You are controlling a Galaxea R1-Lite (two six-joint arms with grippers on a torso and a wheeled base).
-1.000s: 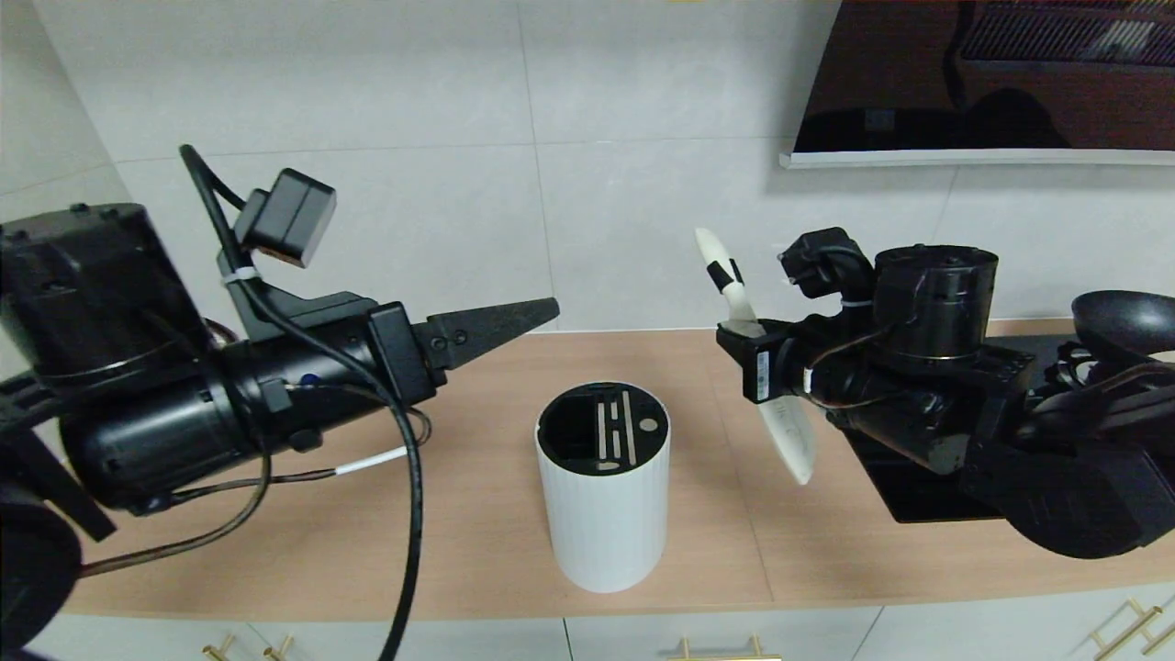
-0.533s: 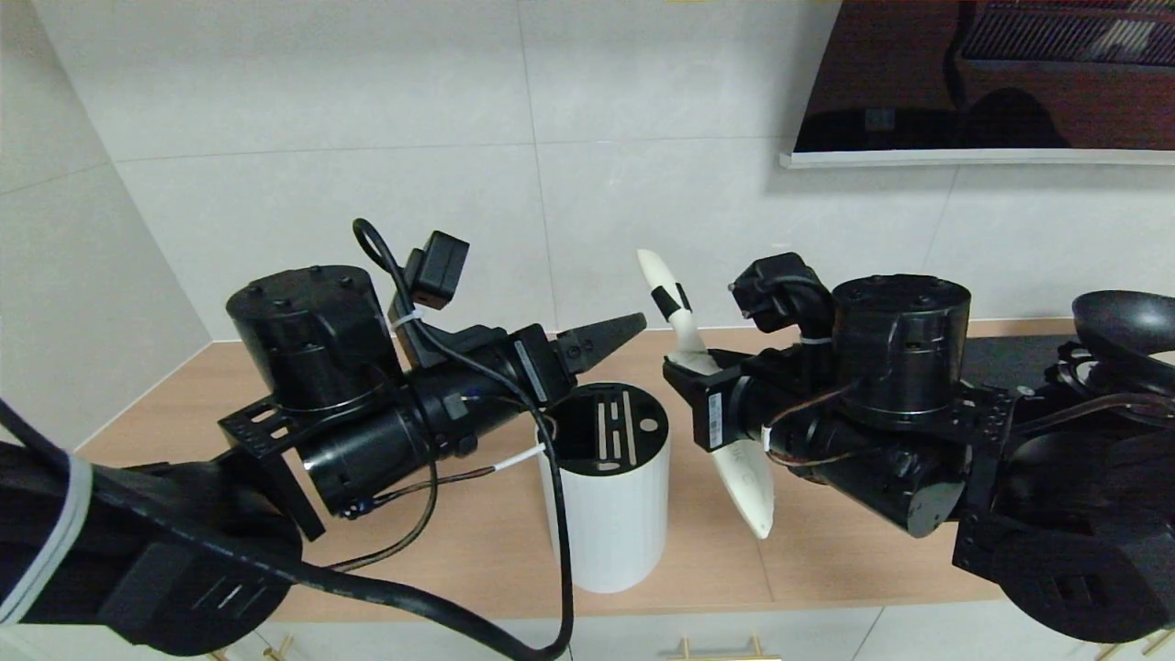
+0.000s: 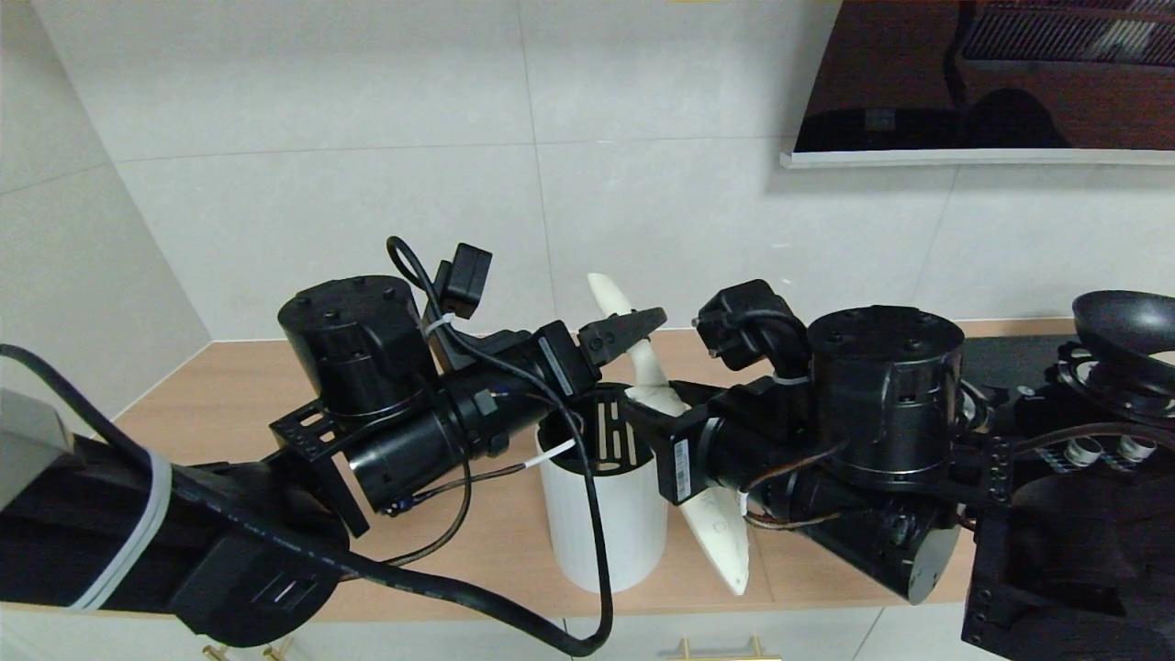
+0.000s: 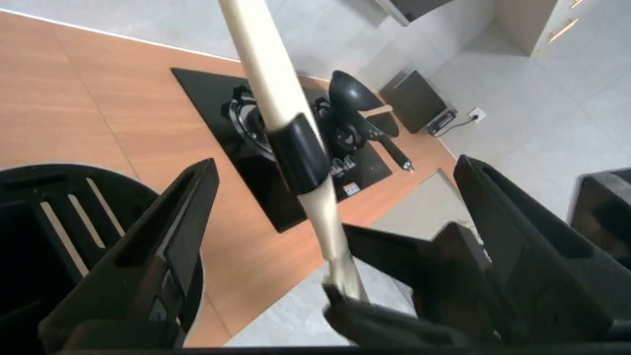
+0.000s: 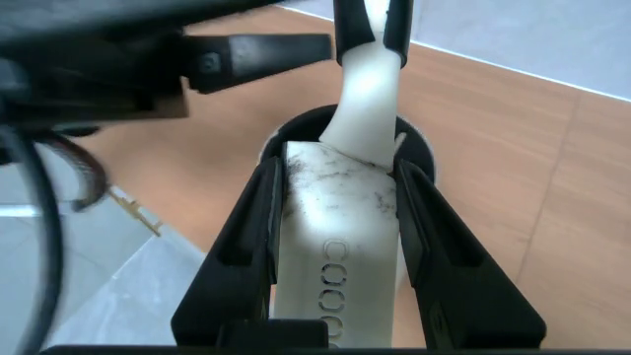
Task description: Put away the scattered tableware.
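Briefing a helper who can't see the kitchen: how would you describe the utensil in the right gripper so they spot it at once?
On the wooden counter stands a white cylindrical holder with a black slotted top. Just above it the right gripper clamps a long cream knife in a pale sheath, tilted, the only pale utensil, with a black band around its handle.

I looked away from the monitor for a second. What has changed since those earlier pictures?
The right gripper, shut on the white knife, carried it leftward, up to the white holder. The left gripper swung in from the left; its open jaws now flank the knife's handle without touching it. The holder and the counter stayed put.
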